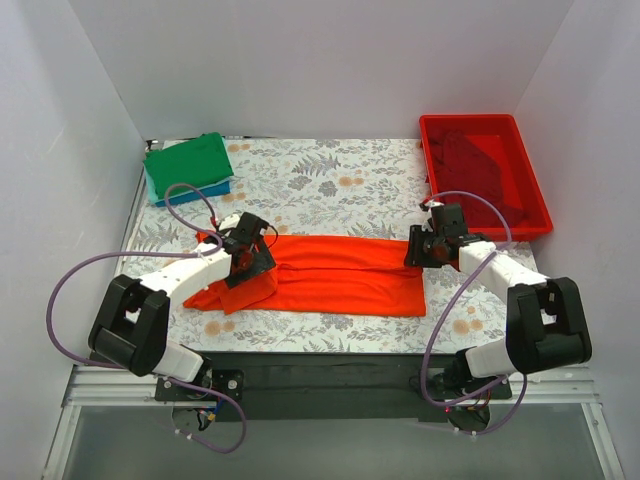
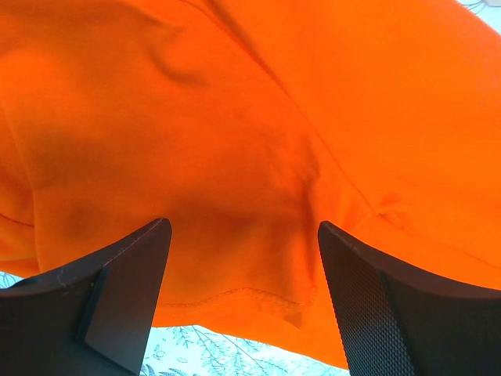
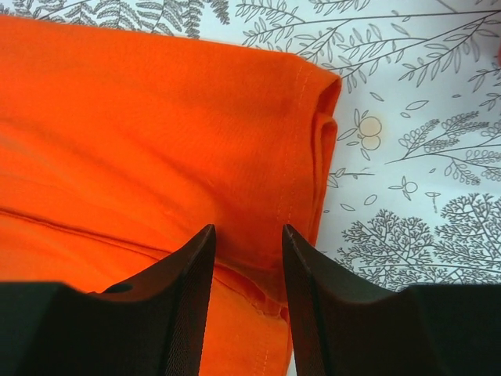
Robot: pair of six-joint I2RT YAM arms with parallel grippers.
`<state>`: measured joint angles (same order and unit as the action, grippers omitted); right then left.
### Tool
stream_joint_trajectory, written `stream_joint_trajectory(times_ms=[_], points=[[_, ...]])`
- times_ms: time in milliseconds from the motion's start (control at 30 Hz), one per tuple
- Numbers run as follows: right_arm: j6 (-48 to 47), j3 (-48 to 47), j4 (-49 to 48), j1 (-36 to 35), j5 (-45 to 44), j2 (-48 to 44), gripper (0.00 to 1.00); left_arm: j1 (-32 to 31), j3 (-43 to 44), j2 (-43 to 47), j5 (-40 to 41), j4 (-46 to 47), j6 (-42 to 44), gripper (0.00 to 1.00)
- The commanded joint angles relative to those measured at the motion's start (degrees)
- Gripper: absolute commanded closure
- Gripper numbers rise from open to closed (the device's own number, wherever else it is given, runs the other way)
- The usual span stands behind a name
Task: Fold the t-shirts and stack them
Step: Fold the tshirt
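Observation:
A bright orange-red t-shirt (image 1: 340, 275) lies folded into a long band across the middle of the table. My left gripper (image 1: 245, 252) is over its left end, where the cloth is bunched. In the left wrist view the left gripper (image 2: 243, 225) is open wide, with the shirt (image 2: 235, 117) and its stitched hem lying between the fingers. My right gripper (image 1: 420, 250) is at the shirt's right end. Seen from the right wrist, that gripper (image 3: 248, 229) is open and straddles the folded hem of the shirt (image 3: 141, 133). A folded green t-shirt (image 1: 188, 165) rests on a blue one (image 1: 200, 193) at the back left.
A red plastic bin (image 1: 468, 118) stands at the back right with a dark red t-shirt (image 1: 470, 165) inside. The table has a leaf-patterned cover (image 1: 320, 180). White walls close the left, back and right sides.

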<state>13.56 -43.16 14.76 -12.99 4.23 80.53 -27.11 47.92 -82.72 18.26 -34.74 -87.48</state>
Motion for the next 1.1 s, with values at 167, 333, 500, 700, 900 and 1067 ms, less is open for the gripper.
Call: stream_joint_trajectory(times_ms=[167, 333, 500, 700, 900, 1067], points=[[-0.5, 4.5, -2.7, -0.9, 4.0, -4.0, 0.55, 1.8, -2.5, 2.6, 2.0, 0.4, -0.2, 0.24], [0.0, 6.9, -2.6, -1.8, 3.9, -5.8, 0.56, 3.1, -3.4, 3.6, 1.6, 0.7, 0.6, 0.24], [-0.3, 8.2, -2.7, -2.0, 3.2, -5.4, 0.56, 4.4, -3.9, 3.7, 0.8, 1.3, 1.3, 0.24], [-0.6, 8.4, -2.9, -2.2, 0.5, -3.2, 0.57, 7.2, -5.7, 2.1, -0.7, 3.1, 1.3, 0.24], [-0.5, 8.2, -2.4, -2.2, -2.6, -1.7, 0.57, 8.7, -7.3, -1.2, -0.5, 4.9, 1.7, 0.24], [0.6, 7.5, 0.9, -2.2, -4.0, -0.5, 0.57, 9.0, -7.4, -4.6, 0.1, 6.5, 3.4, 0.24]])
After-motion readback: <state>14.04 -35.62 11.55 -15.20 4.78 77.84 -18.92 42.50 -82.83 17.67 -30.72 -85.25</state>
